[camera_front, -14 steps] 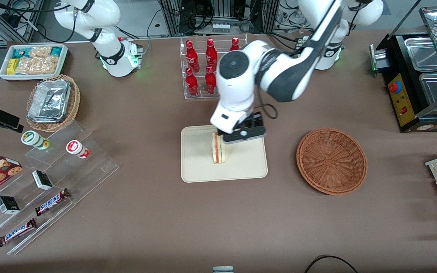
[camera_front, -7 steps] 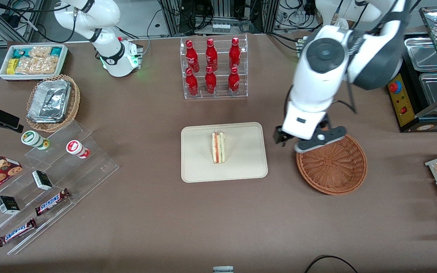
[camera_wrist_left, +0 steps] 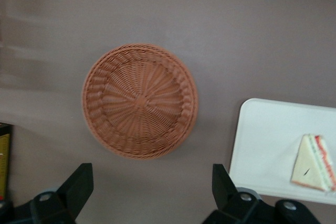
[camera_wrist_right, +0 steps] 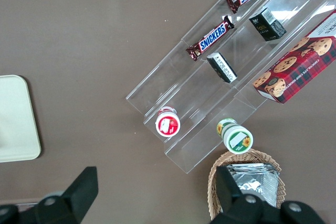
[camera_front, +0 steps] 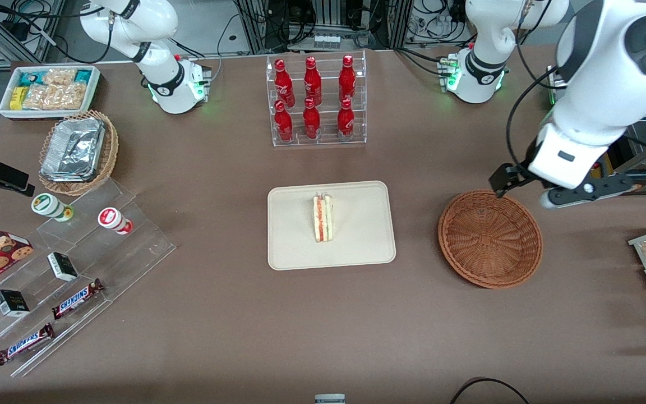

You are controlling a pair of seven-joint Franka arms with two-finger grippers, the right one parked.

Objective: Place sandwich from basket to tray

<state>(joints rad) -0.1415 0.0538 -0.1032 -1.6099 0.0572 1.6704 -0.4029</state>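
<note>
Cream tray (camera_front: 356, 247) holds the sandwich (camera_front: 323, 217) upright; the wicker basket (camera_front: 490, 238) sits empty. Gripper (camera_wrist_left: 149, 195), fingers spread, hovers above the basket's rim toward the working arm's end; retreat clear and high.

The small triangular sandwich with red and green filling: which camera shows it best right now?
The front view: the sandwich stands unobstructed mid-way on the cream rectangular tray. The left wrist view catches it sharply at the picture's edge, above the open gripper. The right wrist view shows only a tray corner.

White arm (black gripper (camera_wrist_left: 149, 192))
</note>
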